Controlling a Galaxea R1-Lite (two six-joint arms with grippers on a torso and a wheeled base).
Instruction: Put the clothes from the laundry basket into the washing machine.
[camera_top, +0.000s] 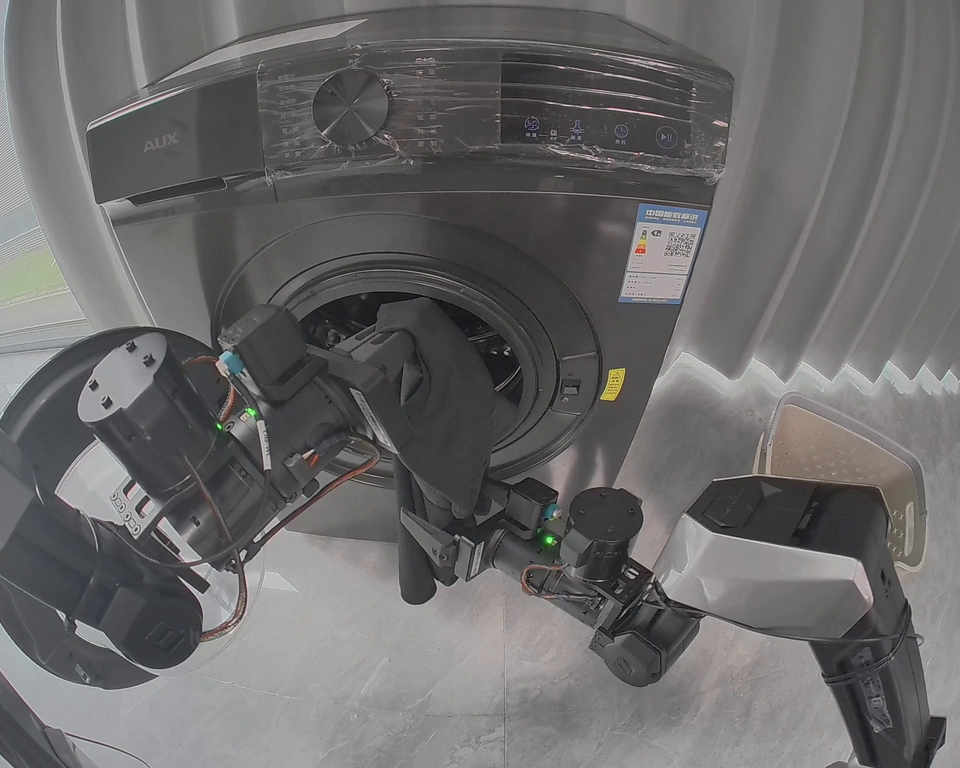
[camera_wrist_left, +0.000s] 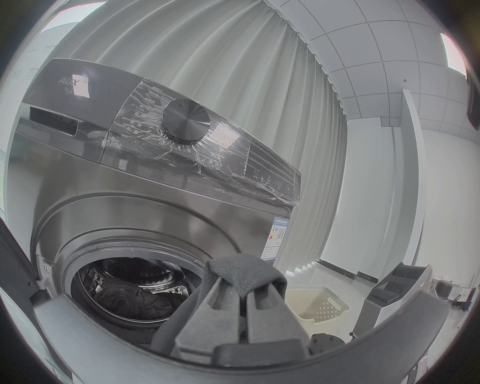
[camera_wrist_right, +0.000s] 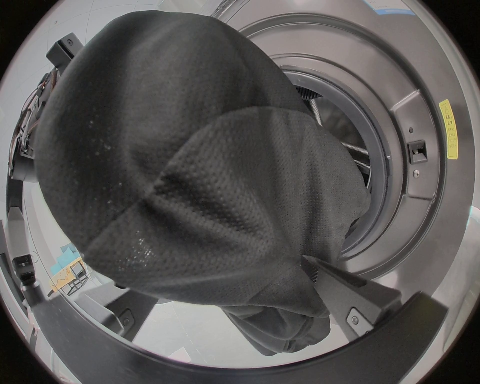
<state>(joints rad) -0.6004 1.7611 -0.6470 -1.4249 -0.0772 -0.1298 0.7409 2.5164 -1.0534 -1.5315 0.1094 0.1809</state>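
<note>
We note the left gripper (camera_wrist_left: 242, 295), fingers clamped on the black garment (camera_top: 450, 400), at the washing machine mouth (camera_top: 520, 345); the cloth hangs lengthwise below that mouth to the right gripper (camera_top: 430, 545), the farther arm.

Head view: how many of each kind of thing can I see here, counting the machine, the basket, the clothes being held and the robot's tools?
Washing machine: 1
Laundry basket: 1
Dark garment held at the open door: 1
Tools: 2, the left tool and the right tool
Total: 5
</note>
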